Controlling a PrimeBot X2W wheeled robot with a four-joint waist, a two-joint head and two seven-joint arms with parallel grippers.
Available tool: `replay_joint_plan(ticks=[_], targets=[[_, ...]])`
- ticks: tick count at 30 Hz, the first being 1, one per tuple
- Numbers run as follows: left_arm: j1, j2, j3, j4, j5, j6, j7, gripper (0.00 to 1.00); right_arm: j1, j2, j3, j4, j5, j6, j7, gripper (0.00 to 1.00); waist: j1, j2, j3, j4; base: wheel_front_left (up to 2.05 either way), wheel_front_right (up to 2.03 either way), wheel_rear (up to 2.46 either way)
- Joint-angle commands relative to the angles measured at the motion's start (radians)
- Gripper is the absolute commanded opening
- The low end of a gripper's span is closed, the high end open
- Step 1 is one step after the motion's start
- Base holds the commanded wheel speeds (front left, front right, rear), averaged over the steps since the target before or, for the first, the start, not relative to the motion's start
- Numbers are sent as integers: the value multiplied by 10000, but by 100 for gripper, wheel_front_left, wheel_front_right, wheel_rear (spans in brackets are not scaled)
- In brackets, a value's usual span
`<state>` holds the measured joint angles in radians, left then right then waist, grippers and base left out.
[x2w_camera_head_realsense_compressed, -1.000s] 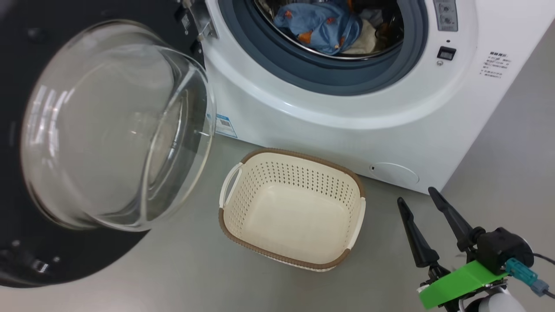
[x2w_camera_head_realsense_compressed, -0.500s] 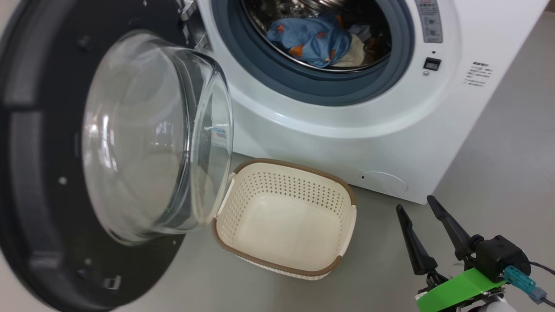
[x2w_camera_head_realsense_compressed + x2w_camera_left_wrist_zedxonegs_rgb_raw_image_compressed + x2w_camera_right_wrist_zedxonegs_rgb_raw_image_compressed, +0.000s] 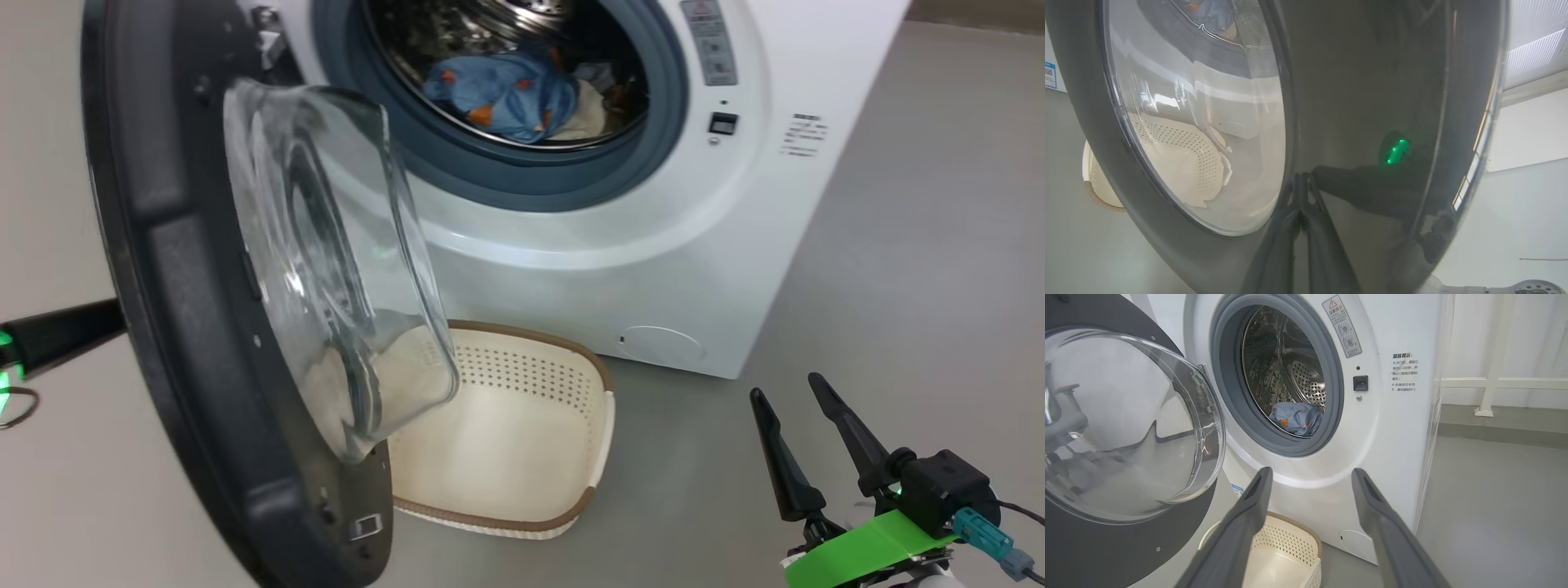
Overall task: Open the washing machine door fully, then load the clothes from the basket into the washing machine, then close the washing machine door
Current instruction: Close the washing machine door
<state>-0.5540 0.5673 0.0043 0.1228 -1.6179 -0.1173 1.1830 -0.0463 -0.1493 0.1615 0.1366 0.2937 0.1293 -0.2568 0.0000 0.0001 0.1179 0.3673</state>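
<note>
1. Your surface is the grey floor [image 3: 914, 245], smooth and matt, running from the machine's foot out to your right. In the right wrist view it ends at a low grey kerb, with a white rail [image 3: 1490, 381] above it along a white wall [image 3: 1527, 330].
2. The washing machine [image 3: 735, 245] stands directly on that floor, a white box with its grey-blue gasket [image 3: 522, 184] and steel drum [image 3: 1306, 381] exposed to you.
3. The washing machine door [image 3: 163, 269] hangs from the machine's left side. It is swung out so far that you see it nearly edge-on in the head view, with its clear glass bowl [image 3: 326, 269] bulging toward the machine.
4. The basket [image 3: 522, 457] sits on the floor just in front of the machine, below the opening. Its cream bottom is bare, and its left end is hidden behind the door's glass in the head view.
5. The clothes [image 3: 506, 94] lie inside the drum at its bottom. The light blue garment with orange prints is in front and a cream piece is just beside it.
6. Your right gripper [image 3: 784, 386] hovers above the floor right of the basket, well apart from the machine, its jaws spread wide with nothing between them.
7. Your left gripper [image 3: 1302, 204] is on the far side of the door, its jaws pressed together and the tips against the glossy dark outer face.
8. Low on the machine's front is a round cap [image 3: 660, 347].
</note>
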Motion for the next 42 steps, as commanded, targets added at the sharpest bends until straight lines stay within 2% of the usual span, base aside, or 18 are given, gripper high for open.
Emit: replay_joint_plan(ticks=[1,11,23,34,42], targets=[[-599,235,299,-328,81,-10,-119,0,-30,33,153,-287,-31,14,-49,100,0,-1,47,-396,0,0,0],[-1581,-707,9,-48,620,-105,-1124,0,-177,199,-70,-434,-111,14,-49,100,0,-1,412,-1570,0,0,0],[-2329,-954,-61,310,1291,-131,-2135,0,-381,367,-264,-521,-163,14,-49,100,0,-1,806,-2640,0,0,0],[-2152,-821,-273,471,1415,-133,-2433,0,-319,422,-416,-536,-186,14,-49,100,0,-1,737,-2743,0,0,0],[-1172,-750,-155,348,1438,-133,-3001,0,-257,385,-379,-483,-179,14,-49,100,0,-1,489,-2558,0,0,0]])
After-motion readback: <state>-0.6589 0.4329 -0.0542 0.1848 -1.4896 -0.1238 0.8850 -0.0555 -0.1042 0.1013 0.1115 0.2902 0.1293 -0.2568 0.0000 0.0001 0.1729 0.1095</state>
